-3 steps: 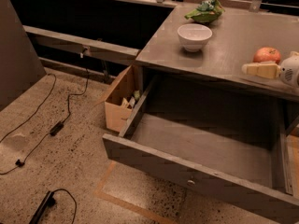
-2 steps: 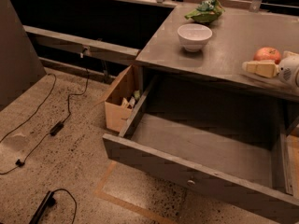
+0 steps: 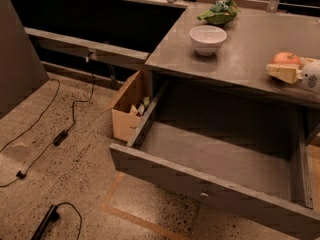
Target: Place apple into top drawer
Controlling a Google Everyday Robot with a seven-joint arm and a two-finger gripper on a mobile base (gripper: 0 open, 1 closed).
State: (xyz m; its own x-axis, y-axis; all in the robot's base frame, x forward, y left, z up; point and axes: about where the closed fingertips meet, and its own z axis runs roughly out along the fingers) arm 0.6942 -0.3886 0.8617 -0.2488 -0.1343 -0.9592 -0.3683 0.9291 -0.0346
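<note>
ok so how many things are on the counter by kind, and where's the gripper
apple: 1
bowl: 1
leafy greens: 1
total: 3 on the counter
The gripper is at the counter's right edge, right by the apple, above the open drawer.

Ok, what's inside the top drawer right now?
Only bare grey floor shows in the drawer; its front panel hides the nearest strip. The apple sits on the counter, the claw closing around it.
</note>
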